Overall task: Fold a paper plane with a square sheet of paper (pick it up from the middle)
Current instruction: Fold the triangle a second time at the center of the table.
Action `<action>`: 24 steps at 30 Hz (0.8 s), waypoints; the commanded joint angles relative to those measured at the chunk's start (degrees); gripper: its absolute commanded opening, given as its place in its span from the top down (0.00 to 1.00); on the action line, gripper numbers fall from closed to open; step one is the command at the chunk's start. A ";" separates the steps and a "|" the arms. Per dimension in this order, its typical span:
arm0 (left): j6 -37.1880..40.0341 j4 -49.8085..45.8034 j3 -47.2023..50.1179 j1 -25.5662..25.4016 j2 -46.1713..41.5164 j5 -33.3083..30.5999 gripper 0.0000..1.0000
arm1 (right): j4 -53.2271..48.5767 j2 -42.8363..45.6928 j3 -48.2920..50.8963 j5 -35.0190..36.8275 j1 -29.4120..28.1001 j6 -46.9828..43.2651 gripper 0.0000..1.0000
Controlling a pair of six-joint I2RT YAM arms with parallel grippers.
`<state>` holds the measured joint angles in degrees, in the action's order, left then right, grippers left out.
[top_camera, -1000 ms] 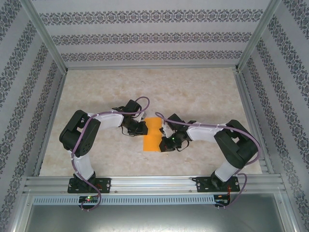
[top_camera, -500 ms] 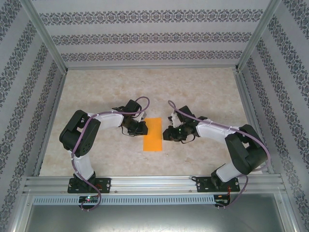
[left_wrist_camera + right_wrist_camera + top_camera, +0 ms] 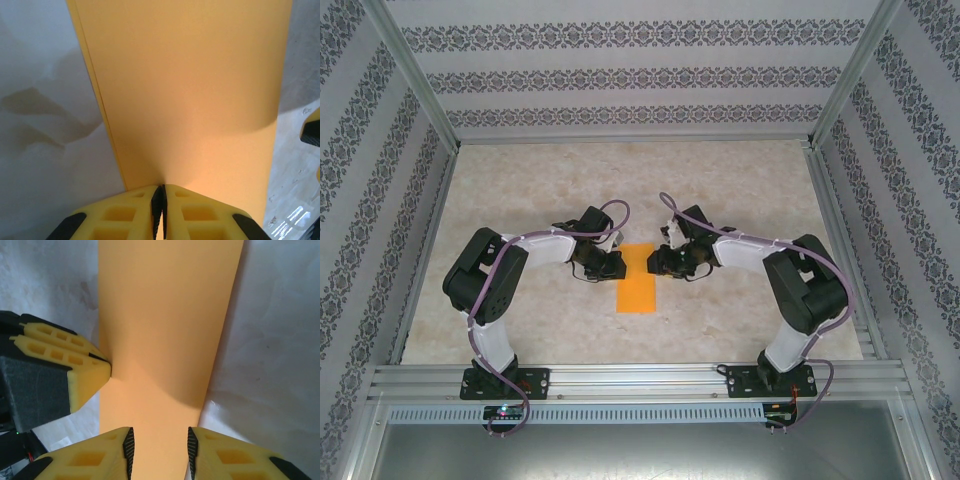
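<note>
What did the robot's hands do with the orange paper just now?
The right gripper let go of the paper, opened and swung off to the right. It then came back to the paper's right edge, farther from the bases, with its jaws open over it. The left gripper stayed pinched shut on the left edge. The folded paper stayed flat in the same spot.

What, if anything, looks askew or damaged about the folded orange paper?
No tears or crumples show. One small flaw: on the orange paper, the left wrist view shows two layers slightly offset along one long edge, so the fold is not quite flush.
</note>
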<state>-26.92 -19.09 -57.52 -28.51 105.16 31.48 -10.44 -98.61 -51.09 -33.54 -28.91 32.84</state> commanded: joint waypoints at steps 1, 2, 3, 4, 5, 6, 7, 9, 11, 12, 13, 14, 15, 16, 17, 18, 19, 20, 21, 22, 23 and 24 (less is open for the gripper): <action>1.78 -9.30 3.81 0.19 3.24 -7.93 0.83 | -0.41 -1.98 -2.65 1.95 0.08 -1.10 0.63; 1.78 -9.25 3.90 0.20 3.29 -7.89 0.83 | -0.88 -2.51 -3.16 2.61 0.08 -1.31 0.63; 1.78 -9.13 3.97 0.20 3.22 -7.83 0.84 | -1.17 -2.96 -3.65 3.01 0.12 -1.55 0.62; 1.78 -9.12 4.07 0.21 3.16 -7.83 0.83 | -1.30 -3.40 -3.99 3.45 0.09 -1.73 0.62; 1.78 -9.04 4.23 0.16 3.12 -7.76 0.84 | -1.55 -3.96 -4.38 3.92 0.09 -1.90 0.61; 1.78 -8.98 4.32 0.21 3.01 -7.91 0.84 | -1.96 -4.36 -4.82 4.32 0.09 -2.18 0.61; 1.79 -8.95 4.42 0.22 2.98 -7.88 0.83 | -2.27 -4.79 -5.19 4.59 0.08 -2.29 0.61; 1.78 -8.86 4.61 0.21 2.85 -7.83 0.84 | -2.83 -5.23 -5.74 6.05 0.08 -2.50 0.61; 1.73 -8.77 4.82 0.20 2.62 -7.90 0.84 | -3.31 -5.62 -6.34 6.46 0.08 -2.70 0.61; 1.69 -8.68 4.86 0.21 2.58 -7.87 0.83 | -3.15 -5.78 -6.39 6.65 0.08 -2.69 0.61; 1.68 -8.59 4.95 0.24 2.51 -7.81 0.83 | -3.04 -6.25 -6.65 6.57 0.08 -2.69 0.61; 1.76 -8.55 4.91 0.19 2.59 -7.80 0.83 | -2.86 -6.65 -6.89 6.33 0.01 -2.66 0.61; 1.61 -8.50 4.94 0.21 2.61 -7.73 0.83 | -2.55 -6.96 -6.92 5.93 -0.01 -2.48 0.61; 1.56 -8.42 4.98 0.21 2.59 -7.74 0.83 | -2.08 -7.20 -7.01 5.40 -0.05 -2.30 0.61; 1.52 -8.42 4.97 0.21 2.59 -7.67 0.83 | -1.62 -7.36 -7.05 4.94 -0.10 -2.12 0.61; 1.54 -8.42 4.96 0.21 2.59 -7.66 0.83 | -1.23 -7.37 -7.06 4.42 -0.16 -2.00 0.61; 1.53 -8.42 4.94 0.18 2.57 -7.58 0.83 | -0.44 -7.48 -7.01 3.00 -0.27 -1.67 0.60; 1.53 -8.42 4.94 0.20 2.60 -7.60 0.84 | 0.43 -7.49 -6.86 1.45 -0.42 -1.29 0.60; 1.52 -8.44 4.95 0.17 2.70 -7.65 0.83 | 0.70 -7.41 -6.79 1.05 -0.65 -1.12 0.60; 1.60 -8.51 4.86 0.23 2.76 -7.63 0.83 | 0.45 -7.39 -6.89 1.16 -0.92 -1.16 0.60; 1.52 -8.58 4.74 0.15 2.81 -7.60 0.84 | 0.31 -7.30 -6.93 0.53 -1.06 -1.16 0.60; 1.55 -8.46 4.74 0.21 2.76 -7.65 0.84 | 1.21 -7.22 -6.63 -0.30 -1.06 -0.64 0.60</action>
<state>-26.94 -18.15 -56.60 -28.49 104.64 31.48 -11.20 -104.97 -56.93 -30.55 -29.28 31.48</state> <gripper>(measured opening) 0.165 0.398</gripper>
